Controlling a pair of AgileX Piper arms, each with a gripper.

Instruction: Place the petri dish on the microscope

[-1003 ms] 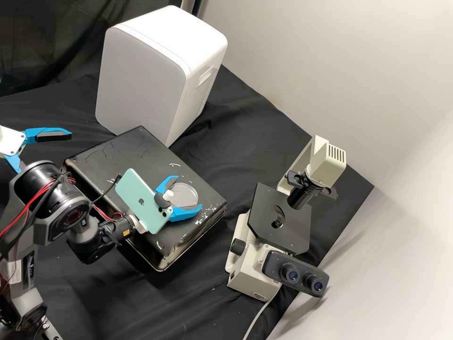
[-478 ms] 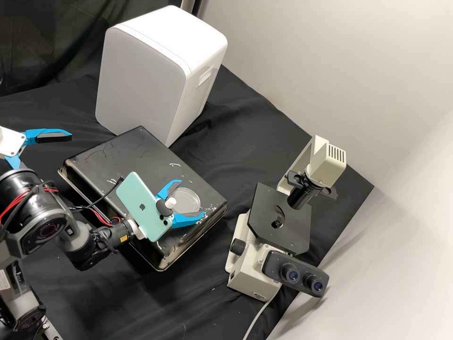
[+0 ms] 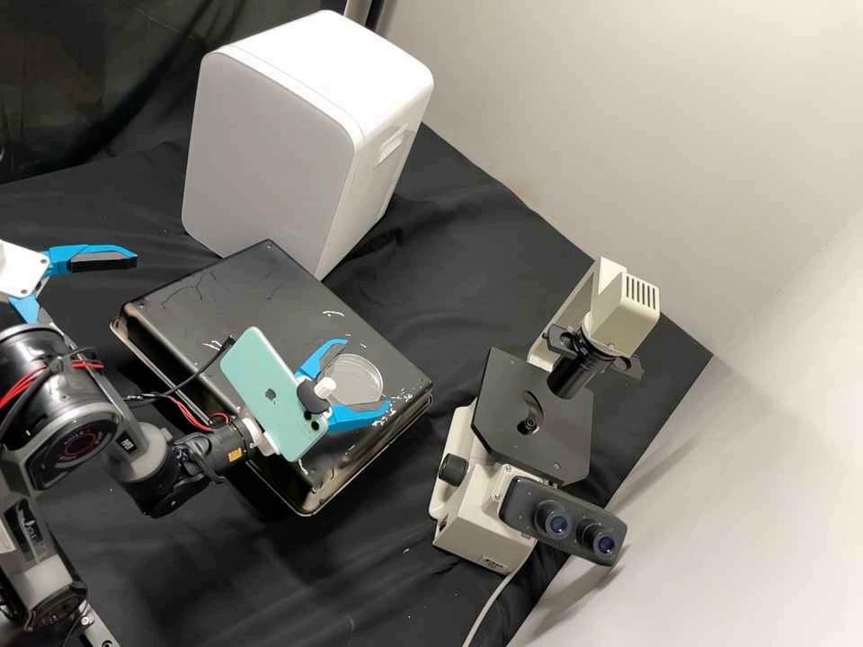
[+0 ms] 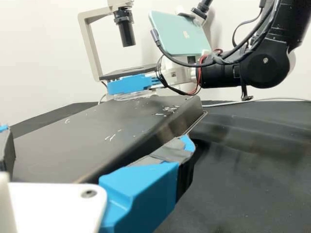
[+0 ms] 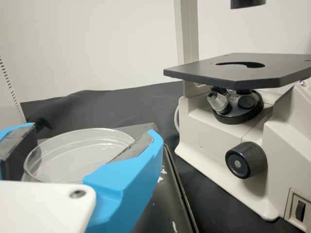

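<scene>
A clear round plastic petri dish (image 3: 353,378) lies flat near a corner of a scratched black tray (image 3: 225,301), by the edge facing the white microscope (image 3: 530,431). The right gripper (image 3: 363,372) clasps its rim on both sides. Bare black tabletop (image 3: 431,288) separates tray and microscope. The left gripper (image 4: 97,150) hangs spread wide at the tray's opposite end.

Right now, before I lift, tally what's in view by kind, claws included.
petri dish: 1
microscope: 1
black tray: 1
white box: 1
claws: 2, left claw and right claw
Total: 6
</scene>
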